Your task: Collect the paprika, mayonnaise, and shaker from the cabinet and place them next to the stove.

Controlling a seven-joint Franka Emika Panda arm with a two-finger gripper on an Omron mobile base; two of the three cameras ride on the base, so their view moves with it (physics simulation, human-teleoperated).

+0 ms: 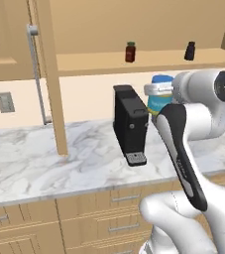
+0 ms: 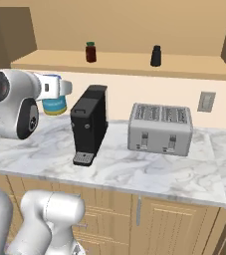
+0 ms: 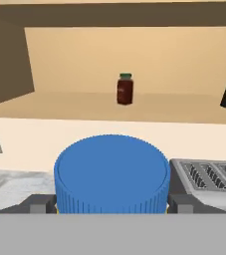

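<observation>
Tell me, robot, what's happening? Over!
Gripper shut on blue-lidded mayonnaise jar, lifted off the cabinet shelf. Dark red paprika jar, black shaker bottle still on shelf. Black coffee machine close beside.

I'm working in a kitchen, a rendered one: a grey-veined marble counter runs in front of me over light wood drawers with short metal handles. On that counter stand a black coffee machine and a silver four-slot toaster, with a wall outlet just above. Overhead, a light wood cabinet hangs open with its long grey bar handle, and a paprika jar and a black shaker stand on its shelf.
</observation>
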